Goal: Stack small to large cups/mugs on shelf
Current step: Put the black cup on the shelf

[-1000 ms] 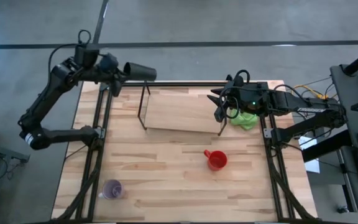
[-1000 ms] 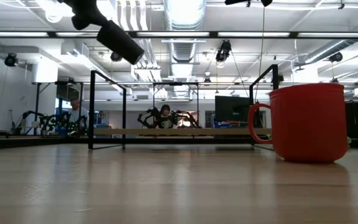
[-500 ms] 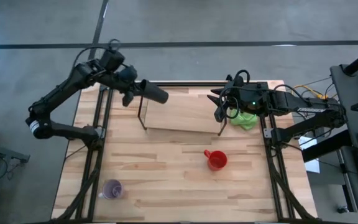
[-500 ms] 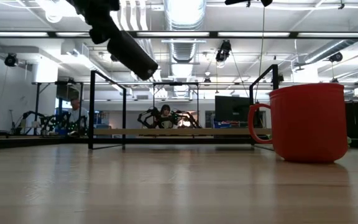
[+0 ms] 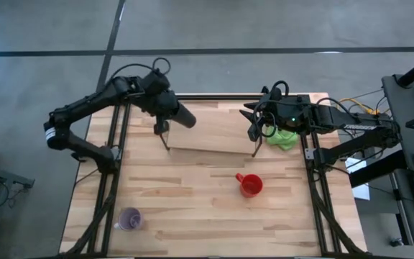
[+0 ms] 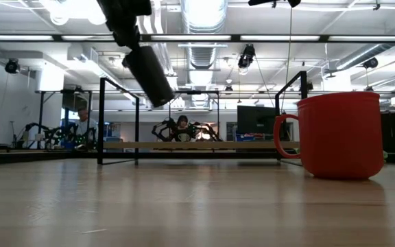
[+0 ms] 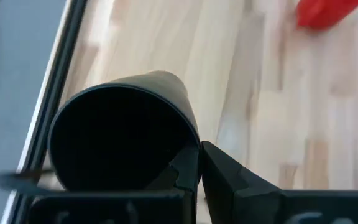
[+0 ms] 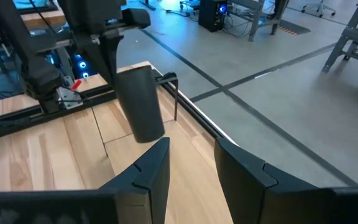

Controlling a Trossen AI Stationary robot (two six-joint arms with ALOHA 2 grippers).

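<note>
I had the left gripper clamped on the matte black cylindrical tumbler, which hung tilted in the air over the left end of the low shelf of thin black metal rods around a pale wooden board. In the low view the tumbler slanted downward, its free end above the shelf and clear of it. Through the left wrist camera I saw the tumbler end-on, a smooth dark round with nothing visible inside, and both dark fingers closed together at its lower edge.

The right gripper waited over the right end of the shelf, its two angular dark fingers standing apart with nothing between them. From its wrist camera the tumbler showed as a plain dull cylinder hanging from the left arm.

The glossy red mug with a handle stood upright on the light, planked wooden table, in front of the shelf and well apart from it, handle pointing left. In the low view it loomed large near the camera and covered the shelf's right end. The translucent pale purple cup stood near the table's front left corner, far from everything else. A crumpled bright green cloth lay under the right arm, mostly covered by it. A seated person in the room behind was too small to make out.
</note>
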